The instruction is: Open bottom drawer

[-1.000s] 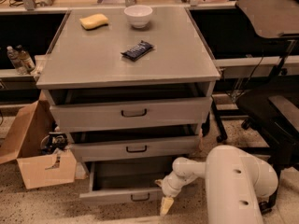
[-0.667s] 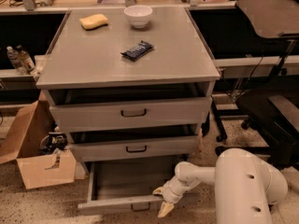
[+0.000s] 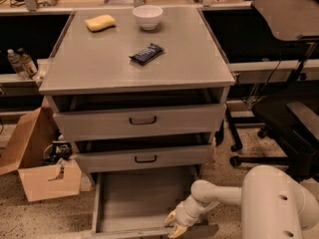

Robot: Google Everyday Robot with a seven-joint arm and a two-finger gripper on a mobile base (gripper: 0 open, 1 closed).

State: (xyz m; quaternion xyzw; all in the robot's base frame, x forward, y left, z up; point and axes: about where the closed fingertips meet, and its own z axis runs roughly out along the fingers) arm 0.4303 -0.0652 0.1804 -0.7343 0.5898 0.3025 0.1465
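The bottom drawer (image 3: 137, 198) of the grey cabinet is pulled far out toward me, showing its flat grey floor. Its front panel lies at the lower frame edge and the handle is out of view. My gripper (image 3: 174, 224), with pale yellowish fingers, sits at the drawer's front right corner, at the end of the white arm (image 3: 219, 195). The mid-sized drawer (image 3: 144, 158) and the tallest top drawer (image 3: 142, 120) above are slightly ajar, each with a black loop handle.
On the cabinet top (image 3: 99, 63) lie a yellow sponge (image 3: 99, 22), a white bowl (image 3: 147, 16) and a dark snack bar (image 3: 146, 53). An open cardboard box (image 3: 42, 171) stands on the floor at left. A black office chair (image 3: 291, 118) is at right.
The bottom drawer has slid further out toward me. The gripper and arm moved toward me along with its front edge.
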